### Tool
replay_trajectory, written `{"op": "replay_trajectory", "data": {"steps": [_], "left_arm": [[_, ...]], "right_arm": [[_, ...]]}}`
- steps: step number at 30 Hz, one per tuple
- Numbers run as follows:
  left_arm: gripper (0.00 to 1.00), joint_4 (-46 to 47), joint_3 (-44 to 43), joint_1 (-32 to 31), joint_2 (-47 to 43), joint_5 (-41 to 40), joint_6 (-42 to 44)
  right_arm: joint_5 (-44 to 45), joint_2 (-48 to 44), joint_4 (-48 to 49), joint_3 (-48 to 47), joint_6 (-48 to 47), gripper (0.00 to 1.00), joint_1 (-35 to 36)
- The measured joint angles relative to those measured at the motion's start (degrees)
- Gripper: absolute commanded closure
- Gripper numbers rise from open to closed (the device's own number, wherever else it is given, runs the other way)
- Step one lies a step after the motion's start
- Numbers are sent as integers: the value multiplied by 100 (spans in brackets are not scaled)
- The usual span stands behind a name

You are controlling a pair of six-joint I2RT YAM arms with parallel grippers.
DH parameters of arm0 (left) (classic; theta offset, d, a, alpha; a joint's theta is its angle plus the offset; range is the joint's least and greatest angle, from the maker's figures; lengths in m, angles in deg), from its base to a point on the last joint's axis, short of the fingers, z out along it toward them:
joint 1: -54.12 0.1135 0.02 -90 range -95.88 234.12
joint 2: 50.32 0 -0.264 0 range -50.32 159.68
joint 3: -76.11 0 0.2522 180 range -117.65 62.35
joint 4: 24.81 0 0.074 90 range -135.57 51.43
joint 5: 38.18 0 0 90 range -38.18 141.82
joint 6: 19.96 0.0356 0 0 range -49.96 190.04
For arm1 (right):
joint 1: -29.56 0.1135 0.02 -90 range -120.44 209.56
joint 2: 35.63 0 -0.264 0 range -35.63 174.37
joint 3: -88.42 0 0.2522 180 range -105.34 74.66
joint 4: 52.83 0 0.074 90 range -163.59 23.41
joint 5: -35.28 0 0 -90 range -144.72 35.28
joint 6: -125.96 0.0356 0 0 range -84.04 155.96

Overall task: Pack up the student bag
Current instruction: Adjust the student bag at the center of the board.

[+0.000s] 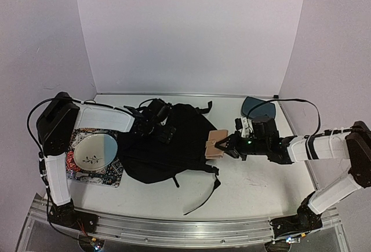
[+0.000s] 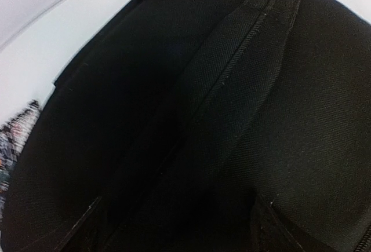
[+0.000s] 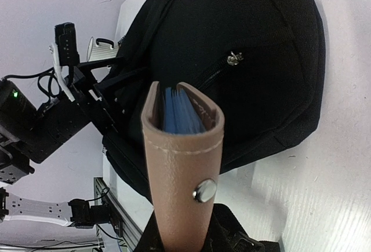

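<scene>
The student bag (image 1: pixel 174 148), a big black backpack, lies flat in the middle of the table, with a strap trailing toward the front edge. My left gripper (image 1: pixel 153 126) hovers over its upper left part, open. In the left wrist view the bag's fabric and a shoulder strap (image 2: pixel 249 72) fill the frame between the spread fingers (image 2: pixel 272 226). My right gripper (image 1: pixel 227 146) is shut on a tan leather case (image 1: pixel 216 146) at the bag's right edge. The case (image 3: pixel 182 165) has a metal snap and blue pages inside. Behind it is the bag's zipper pull (image 3: pixel 233 58).
A pale plate (image 1: pixel 93 152) sits on a patterned mat (image 1: pixel 110 174) to the left of the bag. My white left arm reaches over behind it. A dark blue-grey tray (image 1: pixel 259 107) rests at the back right. White walls enclose the table.
</scene>
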Motion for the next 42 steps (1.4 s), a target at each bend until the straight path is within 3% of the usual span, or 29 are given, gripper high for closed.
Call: {"op": "replay_trajectory", "data": {"steps": [8, 12, 18, 29, 42], "left_arm": [[19, 474, 691, -187, -289, 1101, -1122], [18, 522, 1121, -579, -635, 1197, -1588], [16, -210, 1301, -887, -1236, 1078, -1781], [14, -984, -322, -1194, -1132, 337, -1367], [10, -1307, -1474, -1477, 671, 62, -677]], "right_arm": [[296, 73, -394, 0, -42, 100, 0], [458, -42, -778, 0, -214, 100, 0], [970, -709, -1477, -4, -530, 100, 0], [1272, -1195, -2076, -11, -748, 100, -39], [903, -866, -1901, -11, -740, 100, -39]]}}
